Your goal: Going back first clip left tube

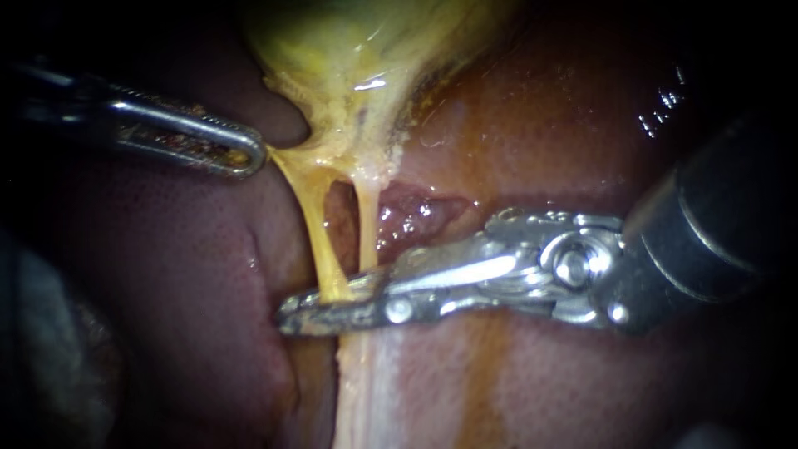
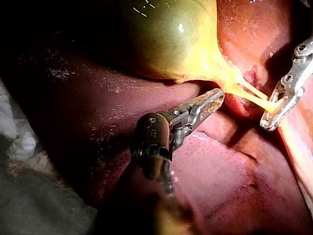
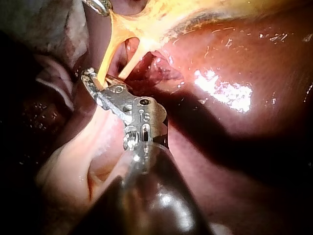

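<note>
Left instrument [image 1: 245, 156]: my shaft comes in from the left of the endoscope view, and its tip sits at the narrow lower end of the gallbladder [image 1: 357, 50].
Left hand state: the two jaws lie almost together with a pinch of yellow tissue from the gallbladder's neck caught at their tip. I read the hand as closed on that tissue.
Left wrist check: from this camera the left instrument [image 2: 212, 100] reaches ahead to the point where the green-yellow gallbladder [image 2: 166, 34] tapers into strands.
Right instrument [image 1: 328, 308]: it enters from the right and lies nearly level across the liver [image 1: 565, 108], with its tip just past the two strands.
Right hand state: I cannot tell how far open it is. I also cannot tell whether it presses on what runs through it.
Left tube [image 1: 312, 224]: this taut yellow strand starts right beside the left instrument's tip. It drops into the right instrument's hand near the tip, crossing one bar and passing behind the other.
Right tube [image 1: 366, 224]: this paler, thinner strand lies just beside the left tube. It meets the right instrument further back along the hand.
Right wrist check: the left tube [image 3: 105, 54] runs down into the tip of the right instrument [image 3: 93, 83]. The right tube [image 3: 132, 61] slants down beside it, and the left instrument [image 3: 98, 5] is ahead at the strands' upper end.
Left wrist, far side: the right instrument [image 2: 271, 117] meets the end of the stretched left tube [image 2: 254, 99].
Liver: dark red and glossy, it lies under and around both instruments [image 3: 234, 147].
</note>
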Controlling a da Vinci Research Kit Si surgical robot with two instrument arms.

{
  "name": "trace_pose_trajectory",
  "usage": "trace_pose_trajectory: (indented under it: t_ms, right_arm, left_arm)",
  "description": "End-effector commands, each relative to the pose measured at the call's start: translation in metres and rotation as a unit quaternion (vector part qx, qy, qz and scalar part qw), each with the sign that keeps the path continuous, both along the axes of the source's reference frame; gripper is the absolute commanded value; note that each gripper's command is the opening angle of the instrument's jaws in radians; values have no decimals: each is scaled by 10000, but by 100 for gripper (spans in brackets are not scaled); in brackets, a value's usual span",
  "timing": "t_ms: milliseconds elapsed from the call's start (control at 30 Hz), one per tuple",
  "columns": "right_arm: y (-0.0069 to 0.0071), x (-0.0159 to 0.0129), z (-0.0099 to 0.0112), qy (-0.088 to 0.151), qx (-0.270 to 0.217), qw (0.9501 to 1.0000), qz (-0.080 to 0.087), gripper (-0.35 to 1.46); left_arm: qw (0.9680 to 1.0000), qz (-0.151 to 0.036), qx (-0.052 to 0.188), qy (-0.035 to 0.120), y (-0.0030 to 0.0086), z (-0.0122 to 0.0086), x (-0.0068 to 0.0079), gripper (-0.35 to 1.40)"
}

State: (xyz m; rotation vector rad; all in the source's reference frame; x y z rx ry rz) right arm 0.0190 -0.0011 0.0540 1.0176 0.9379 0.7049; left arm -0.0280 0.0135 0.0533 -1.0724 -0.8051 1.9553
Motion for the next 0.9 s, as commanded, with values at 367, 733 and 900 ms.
trace_pose_trajectory:
  t_ms: [367,733,900]
  right_arm:
    - [2,18,18,613,-689,9957,53,44]
    - [27,11,33,432,-1751,9827,423,50]
    - [27,4,35,454,-1888,9801,420,50]
  left_arm:
    - [10000,-1,0,1,0,0,0,-35]
    - [10000,-2,-1,2,0,1,0,-35]
    - [10000,-2,-1,2,0,1,0,-35]
